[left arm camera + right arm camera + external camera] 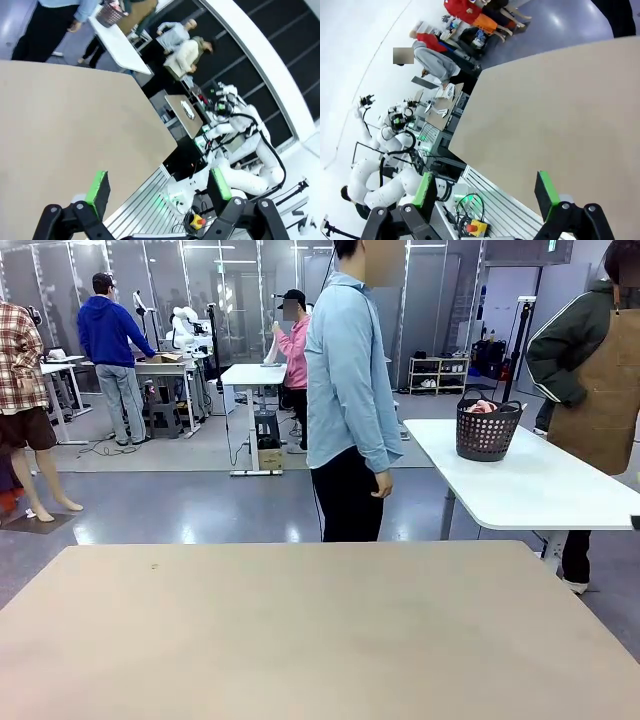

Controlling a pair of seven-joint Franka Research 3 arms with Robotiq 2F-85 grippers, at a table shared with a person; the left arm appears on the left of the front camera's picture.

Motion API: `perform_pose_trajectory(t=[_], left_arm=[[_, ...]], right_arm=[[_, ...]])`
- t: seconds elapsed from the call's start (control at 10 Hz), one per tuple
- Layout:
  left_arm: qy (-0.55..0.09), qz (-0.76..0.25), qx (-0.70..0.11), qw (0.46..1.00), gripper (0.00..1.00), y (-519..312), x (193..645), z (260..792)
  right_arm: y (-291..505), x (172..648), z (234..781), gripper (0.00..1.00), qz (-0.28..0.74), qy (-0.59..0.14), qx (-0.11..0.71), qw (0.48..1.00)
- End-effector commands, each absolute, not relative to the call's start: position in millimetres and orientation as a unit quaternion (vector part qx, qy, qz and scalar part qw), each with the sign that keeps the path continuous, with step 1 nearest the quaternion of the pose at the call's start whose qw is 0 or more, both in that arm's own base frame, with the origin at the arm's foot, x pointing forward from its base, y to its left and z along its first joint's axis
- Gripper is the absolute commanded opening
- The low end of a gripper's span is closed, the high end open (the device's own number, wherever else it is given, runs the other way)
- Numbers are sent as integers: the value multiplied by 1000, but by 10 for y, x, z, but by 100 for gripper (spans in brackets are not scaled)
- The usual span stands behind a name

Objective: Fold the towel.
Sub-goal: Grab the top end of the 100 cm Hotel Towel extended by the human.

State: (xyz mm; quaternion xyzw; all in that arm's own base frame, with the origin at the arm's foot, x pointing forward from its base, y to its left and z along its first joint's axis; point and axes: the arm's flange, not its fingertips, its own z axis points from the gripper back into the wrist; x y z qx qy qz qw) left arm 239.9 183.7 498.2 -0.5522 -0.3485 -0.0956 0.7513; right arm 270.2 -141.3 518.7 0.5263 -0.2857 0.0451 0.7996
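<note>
Matte tan tabletop (300, 630) up front, glossy grey floor (180, 510) beyond it. The towel (482, 406) was bunched up in a dark basket (487, 435) on a white table (540, 490) out at 2 o'clock. A person (345, 390) in a blue shirt stood at 12. The left end effector (159, 186) and right end effector (485, 191) were both released, fingers wide apart, grasping nothing, near the tabletop's edge.

— Where does everything stand?
— The broad beige desk (300, 640) is nearest. Just behind its far edge, about the middle, stands a person in a light-blue shirt (345, 390).
— And the salmon-pink terry towel (482, 406)?
— In the dark plastic mesh basket (487, 435), which sits on the white rounded table (540, 495), further back on the right. A person in a brown apron (600, 390) stands at that table's right side.
</note>
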Motion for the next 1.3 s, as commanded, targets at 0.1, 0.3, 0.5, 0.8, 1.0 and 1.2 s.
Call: perform_pose_trajectory(t=[0.1, 0.3, 0.5, 0.8, 1.0, 1.2], left_arm=[[-366, -47, -560, 742, 100, 1360, 1832, 4356], [-373, -36, -554, 743, 100, 1421, 1785, 4350], [-375, -33, -548, 747, 100, 1386, 1816, 4399], [-359, -29, -554, 751, 100, 2245, 2018, 4661], [-359, -29, -554, 751, 100, 2245, 2018, 4661], [-359, -29, -554, 751, 100, 2245, 2018, 4661]], right_arm=[[-1073, 2166, 4507, 100, 28, -301, 551, 778], [-1069, 2139, 4469, 100, 43, -297, 556, 776], [-1058, 2143, 4498, 100, 51, -297, 556, 775], [-1700, 2514, 4882, 100, 35, -285, 558, 778], [-1700, 2514, 4882, 100, 35, -285, 558, 778], [-1700, 2514, 4882, 100, 35, -285, 558, 778]])
